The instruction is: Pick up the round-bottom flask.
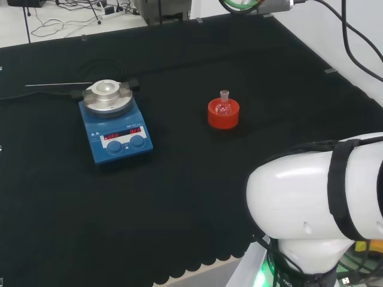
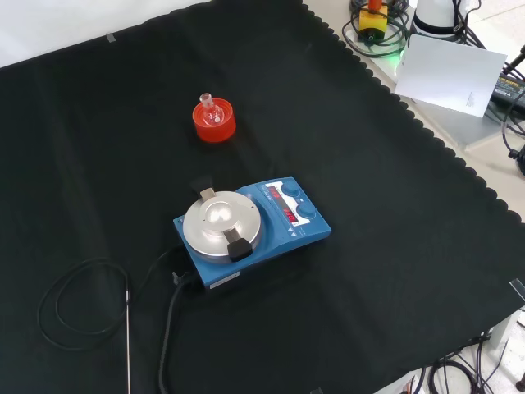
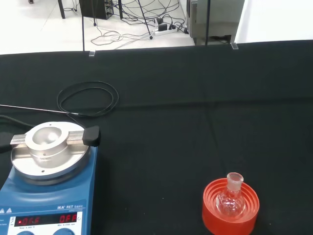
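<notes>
A small clear round-bottom flask stands upright, neck up, in a red ribbed ring stand on the black cloth, right of the middle in the head view. The front view has the flask in its stand toward the top, left of centre. In the wrist view the flask sits in the red stand, some way off from the camera. The arm's white link rises at the head view's lower right.
A blue hotplate stirrer with a round metal block on top stands left of the flask in the head view and nearer the camera in the front view. A black cable loop and a thin metal probe lie beside it.
</notes>
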`<state>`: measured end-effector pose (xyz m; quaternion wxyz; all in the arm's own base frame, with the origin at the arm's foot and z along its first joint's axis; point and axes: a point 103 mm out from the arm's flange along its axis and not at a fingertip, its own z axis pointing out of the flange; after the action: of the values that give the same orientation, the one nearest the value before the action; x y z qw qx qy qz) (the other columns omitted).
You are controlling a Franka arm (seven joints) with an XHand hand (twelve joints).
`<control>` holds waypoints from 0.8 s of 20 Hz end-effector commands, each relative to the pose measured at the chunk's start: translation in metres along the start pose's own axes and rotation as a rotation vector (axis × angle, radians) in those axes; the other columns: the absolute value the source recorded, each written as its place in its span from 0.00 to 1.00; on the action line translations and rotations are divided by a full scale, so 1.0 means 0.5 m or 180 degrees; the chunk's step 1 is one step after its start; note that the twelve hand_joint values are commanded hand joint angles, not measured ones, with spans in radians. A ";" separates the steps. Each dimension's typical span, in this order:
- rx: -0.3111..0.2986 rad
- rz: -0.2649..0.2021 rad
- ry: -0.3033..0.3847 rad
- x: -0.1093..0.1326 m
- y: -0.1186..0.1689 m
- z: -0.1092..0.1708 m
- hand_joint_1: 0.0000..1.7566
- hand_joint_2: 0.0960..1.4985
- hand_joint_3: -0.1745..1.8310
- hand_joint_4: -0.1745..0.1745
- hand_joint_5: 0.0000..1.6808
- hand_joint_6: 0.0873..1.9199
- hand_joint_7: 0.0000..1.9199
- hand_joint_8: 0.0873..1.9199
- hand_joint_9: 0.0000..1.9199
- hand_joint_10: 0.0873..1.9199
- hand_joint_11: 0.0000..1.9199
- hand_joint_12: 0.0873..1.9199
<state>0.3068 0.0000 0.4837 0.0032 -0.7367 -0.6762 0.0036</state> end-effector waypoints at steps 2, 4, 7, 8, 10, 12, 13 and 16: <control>-0.0035 0.0015 -0.0022 -0.001 0.000 -0.002 0.12 0.74 0.38 0.46 0.23 0.00 0.12 0.36 0.20 0.37 0.11 0.71; -0.0034 -0.0017 -0.0019 0.002 0.000 -0.004 0.06 0.83 0.29 0.46 0.23 0.00 0.07 0.30 0.15 0.33 0.06 0.70; -0.0028 0.0017 -0.0039 0.002 0.002 -0.002 0.04 0.86 0.25 0.46 0.23 0.00 0.06 0.28 0.14 0.32 0.04 0.70; -0.0027 0.0031 -0.0049 0.001 0.004 0.000 0.04 0.86 0.25 0.46 0.23 0.00 0.06 0.28 0.14 0.32 0.04 0.70; -0.0013 0.0068 -0.0046 -0.004 0.010 0.008 0.04 0.86 0.25 0.46 0.24 0.00 0.06 0.28 0.14 0.32 0.04 0.70; 0.0016 0.0119 -0.0031 -0.013 0.018 0.020 0.04 0.86 0.25 0.46 0.24 0.00 0.06 0.28 0.14 0.32 0.04 0.70; 0.0028 0.0147 -0.0030 -0.016 0.023 0.026 0.04 0.86 0.24 0.46 0.24 0.00 0.06 0.28 0.14 0.32 0.04 0.70; 0.0067 0.0196 -0.0035 -0.026 0.042 0.049 0.05 0.87 0.24 0.46 0.24 0.00 0.06 0.28 0.14 0.32 0.04 0.70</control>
<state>0.3135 -0.0001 0.4797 0.0013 -0.7402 -0.6724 0.0087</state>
